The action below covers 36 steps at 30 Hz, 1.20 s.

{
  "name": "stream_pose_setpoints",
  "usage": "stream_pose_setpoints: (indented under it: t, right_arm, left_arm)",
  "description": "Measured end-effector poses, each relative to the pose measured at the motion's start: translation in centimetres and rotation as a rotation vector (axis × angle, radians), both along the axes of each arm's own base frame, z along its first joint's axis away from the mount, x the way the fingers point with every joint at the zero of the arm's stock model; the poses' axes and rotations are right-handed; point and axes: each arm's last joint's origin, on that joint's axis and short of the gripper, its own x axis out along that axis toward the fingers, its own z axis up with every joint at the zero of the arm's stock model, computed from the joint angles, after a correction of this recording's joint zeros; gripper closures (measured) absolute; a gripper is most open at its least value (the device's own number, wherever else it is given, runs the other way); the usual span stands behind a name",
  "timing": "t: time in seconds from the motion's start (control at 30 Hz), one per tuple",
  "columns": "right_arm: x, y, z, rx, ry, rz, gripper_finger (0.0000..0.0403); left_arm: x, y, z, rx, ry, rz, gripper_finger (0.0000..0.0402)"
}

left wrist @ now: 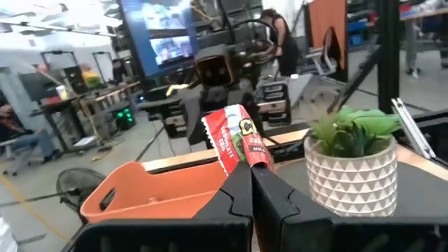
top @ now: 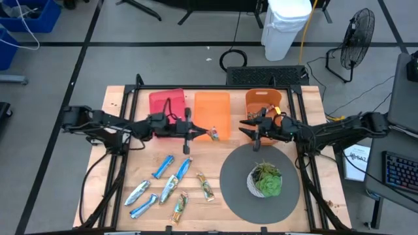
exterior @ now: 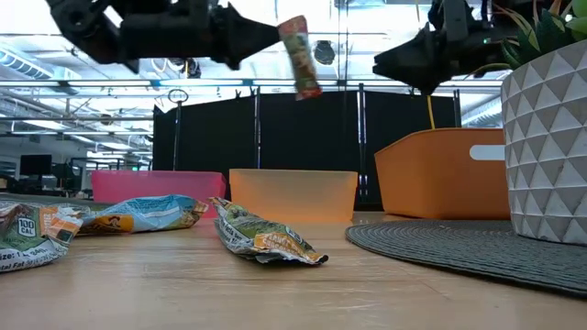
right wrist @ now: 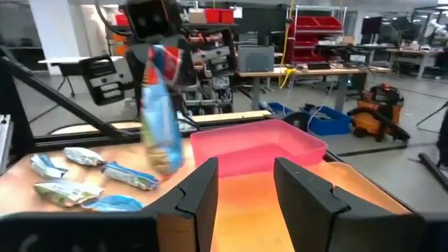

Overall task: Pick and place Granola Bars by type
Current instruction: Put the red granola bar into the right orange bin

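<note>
My left gripper [top: 199, 134] reaches in from the table's left and is shut on a red-and-green granola bar [top: 213, 134], held in the air over the near edge of the light orange tray [top: 212, 108]. The low view shows this bar [exterior: 299, 57] high above the table. My right gripper [top: 250, 130] hovers open beside the orange bin [top: 264, 104], facing the left gripper. Several bars lie flat on the wood: blue ones [top: 163, 167] and green-gold ones [top: 206, 187]. One crumpled green-gold bar [exterior: 266, 240] lies nearest the low camera. My left gripper pinches the red-and-green bar between its two fingers [left wrist: 280, 203] at one end [left wrist: 243, 164]. The fingers come level from the table's left. The bar is lifted clear, and in the low view it hangs tilted below the fingertips [exterior: 273, 33].
A pink tray [top: 166, 106] sits left of the light orange tray. A potted plant in a white pot [top: 264, 181] stands on a round grey mat [top: 232, 176] at the near right. Black frame rails run along the table's sides.
</note>
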Motion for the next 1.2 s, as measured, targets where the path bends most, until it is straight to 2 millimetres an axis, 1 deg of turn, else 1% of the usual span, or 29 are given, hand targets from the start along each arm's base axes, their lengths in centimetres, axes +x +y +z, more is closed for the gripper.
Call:
stream_pose_setpoints:
  t: [0.13,0.27,0.4,0.73,0.9,1.03,1.2]
  right_arm:
    - [0.3,0.3,0.3,0.038,-0.053,0.12,0.0273]
    - [0.4,0.6,0.6,0.061,-0.102,0.208,0.0273]
    - [0.4,0.6,0.4,0.079,-0.092,0.213,0.0273]
    - [0.6,0.6,0.1,0.099,-0.071,0.214,0.0273]
    - [0.7,0.6,0.0,0.099,-0.067,0.214,0.0273]
    - [0.7,0.6,0.0,0.097,-0.068,0.214,0.0273]
    - [0.7,0.6,0.0,0.078,-0.062,0.214,0.0273]
  left_arm:
    - [2.0,0.7,-0.4,-0.003,0.058,0.021,0.0401]
    - [3.9,1.0,-0.6,-0.001,0.072,0.027,0.0401]
    - [5.2,1.1,-0.9,0.003,0.083,-0.002,0.0401]
    - [8.2,1.2,-0.3,0.011,0.061,-0.049,0.0401]
    - [9.2,1.2,-0.6,0.015,0.094,-0.057,0.0401]
    - [9.8,1.3,-0.5,0.014,0.088,-0.056,0.0401]
    - [10.0,1.3,-0.3,0.017,0.085,-0.068,0.0401]
